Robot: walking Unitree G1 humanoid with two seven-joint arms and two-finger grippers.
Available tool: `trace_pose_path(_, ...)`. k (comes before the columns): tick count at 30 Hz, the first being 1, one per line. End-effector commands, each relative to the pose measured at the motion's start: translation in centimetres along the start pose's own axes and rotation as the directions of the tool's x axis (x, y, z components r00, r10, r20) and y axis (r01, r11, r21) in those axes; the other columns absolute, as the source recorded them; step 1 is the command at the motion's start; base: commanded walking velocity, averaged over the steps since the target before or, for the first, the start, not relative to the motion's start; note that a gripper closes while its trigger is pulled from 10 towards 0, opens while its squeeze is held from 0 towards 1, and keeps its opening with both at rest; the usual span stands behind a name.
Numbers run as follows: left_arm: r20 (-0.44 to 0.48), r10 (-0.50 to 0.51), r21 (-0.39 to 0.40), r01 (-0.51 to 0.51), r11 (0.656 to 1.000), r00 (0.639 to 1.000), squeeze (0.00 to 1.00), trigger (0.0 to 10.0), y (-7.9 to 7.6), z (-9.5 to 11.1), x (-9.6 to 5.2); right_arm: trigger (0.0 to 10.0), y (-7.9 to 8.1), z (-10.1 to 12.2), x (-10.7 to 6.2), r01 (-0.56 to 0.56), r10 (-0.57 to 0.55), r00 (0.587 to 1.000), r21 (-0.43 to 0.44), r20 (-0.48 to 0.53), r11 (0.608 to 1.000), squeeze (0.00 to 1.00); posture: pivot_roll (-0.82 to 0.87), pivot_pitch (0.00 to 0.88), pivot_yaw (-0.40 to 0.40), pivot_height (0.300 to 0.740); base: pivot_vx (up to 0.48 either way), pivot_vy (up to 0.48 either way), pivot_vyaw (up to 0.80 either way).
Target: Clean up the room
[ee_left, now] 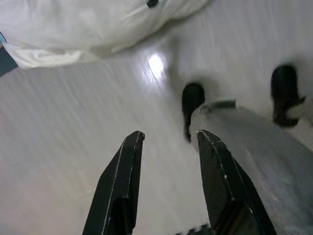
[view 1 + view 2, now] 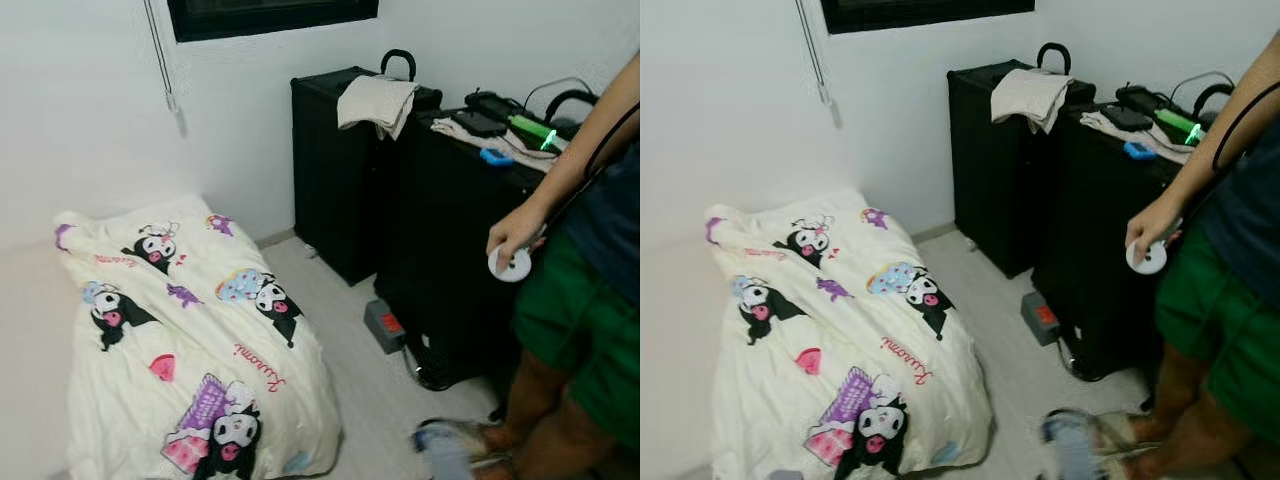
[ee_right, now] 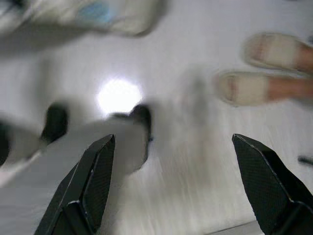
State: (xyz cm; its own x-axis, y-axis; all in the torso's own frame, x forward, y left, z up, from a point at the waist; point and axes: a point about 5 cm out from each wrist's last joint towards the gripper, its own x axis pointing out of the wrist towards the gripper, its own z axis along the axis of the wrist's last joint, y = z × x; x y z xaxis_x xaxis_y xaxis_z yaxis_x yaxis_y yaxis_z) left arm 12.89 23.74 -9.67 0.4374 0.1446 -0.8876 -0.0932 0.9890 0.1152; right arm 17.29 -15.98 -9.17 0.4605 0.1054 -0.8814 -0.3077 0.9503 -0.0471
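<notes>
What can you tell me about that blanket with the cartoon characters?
The cartoon blanket is a cream, soft-looking padded quilt, printed with black-and-white cartoon figures, pink and purple shapes, and red script. It lies spread flat but slightly rumpled on a low bed or mattress, its far end against the white wall, its long edge running beside the bare strip of floor in front of the black cabinet. Nothing rests on it, and the person stands apart from it.

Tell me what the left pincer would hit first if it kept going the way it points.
Probably the pale floor. The open left pincer points down at bare boards, with the robot's own leg close beside it; depth is unclear.
</notes>
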Motion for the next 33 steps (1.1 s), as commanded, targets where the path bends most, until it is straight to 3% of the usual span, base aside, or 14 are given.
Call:
trace_pose_path(1,0.011,0.03,-0.035,-0.029,0.999,0.999,0.0,10.0,0.9,0.0,-0.1,10.0,0.5,-0.4,0.0,-0.022,0.02,0.999,-0.04,-0.032,0.999,0.0,-0.03,0.0,-0.091,0.74,0.0,0.0,0.0)
trace_pose_path(9,0.044,0.038,-0.032,-0.037,0.999,0.998,0.0,10.0,0.4,1.1,0.1,10.0,2.3,-1.3,0.1,-0.119,0.116,0.991,-0.047,-0.072,0.992,0.0,0.02,0.0,-0.131,0.74,0.0,0.0,0.31)
trace_pose_path(16,0.058,0.012,-0.005,-0.012,1.0,0.998,0.0,10.0,-0.9,2.3,0.3,10.0,1.0,-1.9,-0.1,-0.098,0.096,0.99,-0.017,-0.103,0.995,0.0,-0.02,0.0,-0.107,0.74,0.0,0.0,0.77)
trace_pose_path(19,0.058,-0.019,0.056,0.016,0.998,0.998,0.0,10.0,-1.2,3.1,0.4,10.0,0.1,-1.9,-0.2,-0.076,0.074,0.991,-0.013,-0.109,0.997,0.0,-0.05,0.0,-0.093,0.74,0.0,0.0,0.77)
trace_pose_path(24,0.056,-0.051,0.077,0.047,0.996,0.997,0.0,10.0,-1.8,3.7,0.5,10.0,-0.1,-2.0,-0.3,-0.075,0.071,0.99,-0.026,-0.124,0.997,0.0,-0.06,0.0,-0.085,0.74,0.0,0.0,0.77)
trace_pose_path(33,0.019,-0.066,0.076,0.064,0.995,0.998,0.0,10.0,-2.6,2.6,0.5,10.0,-0.9,-2.3,-0.4,-0.057,0.058,0.989,0.011,-0.133,0.998,0.0,-0.07,0.0,-0.077,0.74,0.0,0.0,0.77)
